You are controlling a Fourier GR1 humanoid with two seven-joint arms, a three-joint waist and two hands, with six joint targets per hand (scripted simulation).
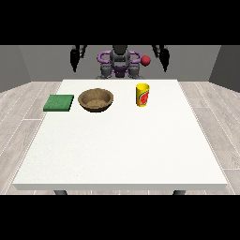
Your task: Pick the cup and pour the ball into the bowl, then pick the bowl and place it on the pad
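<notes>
Counter (117,150) with pad (59,102), bowl (95,100) and cup (142,94) in a row; my hands (74,58) (164,58) hang raised behind, finger state indiscernible.

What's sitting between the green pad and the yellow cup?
The brown bowl sits between the pad and the cup, seen in the front view.

White surface (117,145) carrying a green pad (59,102), a brown bowl (95,100) with a speckled tan interior, and a yellow cup (142,94) bearing a red marking. Both robot hands, at the view's left (74,58) and right (164,58), are black. The robot's torso (120,63) is grey with purple rings, and a red ball is in the air above the cup; the floor (23,101) shows pale grey wood planking.
</notes>
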